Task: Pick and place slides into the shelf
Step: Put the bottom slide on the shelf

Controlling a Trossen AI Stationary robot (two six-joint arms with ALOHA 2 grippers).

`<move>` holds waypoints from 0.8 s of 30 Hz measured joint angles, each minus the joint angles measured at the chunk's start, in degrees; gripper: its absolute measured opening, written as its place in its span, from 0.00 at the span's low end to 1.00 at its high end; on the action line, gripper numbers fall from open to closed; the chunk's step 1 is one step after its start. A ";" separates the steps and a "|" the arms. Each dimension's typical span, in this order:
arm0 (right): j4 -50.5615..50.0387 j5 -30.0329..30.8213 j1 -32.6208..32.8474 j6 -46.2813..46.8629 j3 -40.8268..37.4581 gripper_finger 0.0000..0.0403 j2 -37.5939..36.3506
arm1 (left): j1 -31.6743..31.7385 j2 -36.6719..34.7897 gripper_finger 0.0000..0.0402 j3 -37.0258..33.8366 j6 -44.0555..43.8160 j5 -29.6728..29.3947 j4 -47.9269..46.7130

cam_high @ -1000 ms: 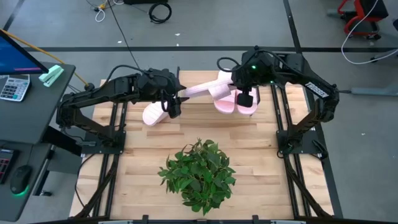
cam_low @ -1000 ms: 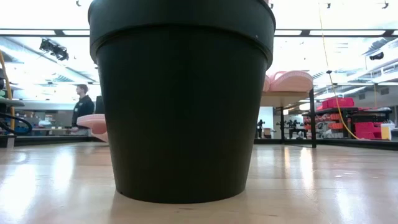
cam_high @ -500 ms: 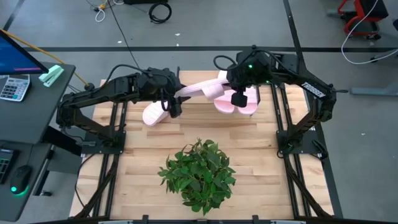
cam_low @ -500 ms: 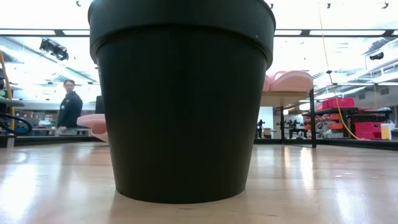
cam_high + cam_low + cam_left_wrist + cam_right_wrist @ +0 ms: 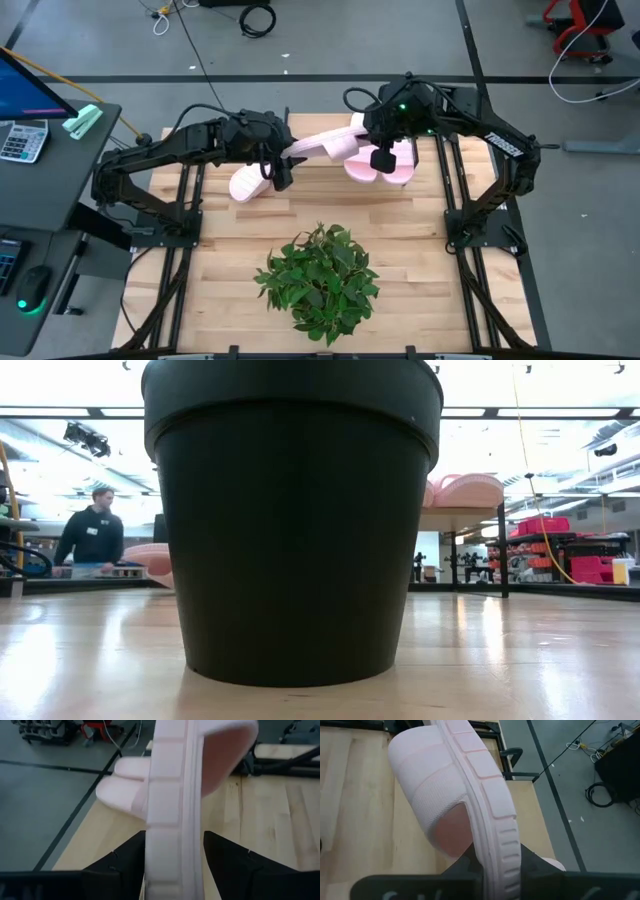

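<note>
No readable text showing anywhere, white lettering on the right arm too small to make out, calculator keys illegible

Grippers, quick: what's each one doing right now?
Left gripper: closing on a pink slide, held on edge.
Right gripper: closed on the same slide.

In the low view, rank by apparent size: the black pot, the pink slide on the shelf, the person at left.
1. black pot, largest only because it is nearest the camera.
2. person.
3. slide on the shelf, looks close to the person, so that order is unsure.
</note>
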 joint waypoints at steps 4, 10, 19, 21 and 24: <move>-1.78 0.06 0.00 0.02 0.00 0.10 0.00 | 0.00 0.00 0.48 -0.02 -0.03 0.02 -3.64; -2.41 1.13 0.00 0.04 0.00 0.10 0.00 | 0.00 0.00 0.43 -0.02 0.00 0.00 -6.96; -2.45 1.57 0.00 1.04 0.00 0.10 -0.01 | 0.22 0.00 0.23 -0.02 1.82 -1.63 -7.06; -2.45 1.68 0.00 1.27 0.00 0.10 -0.02 | 0.59 0.00 0.21 -0.02 1.96 -1.73 -6.98; -2.39 1.77 -0.03 1.33 0.00 0.10 -0.02 | 0.83 0.00 0.21 -0.02 2.03 -1.68 -6.92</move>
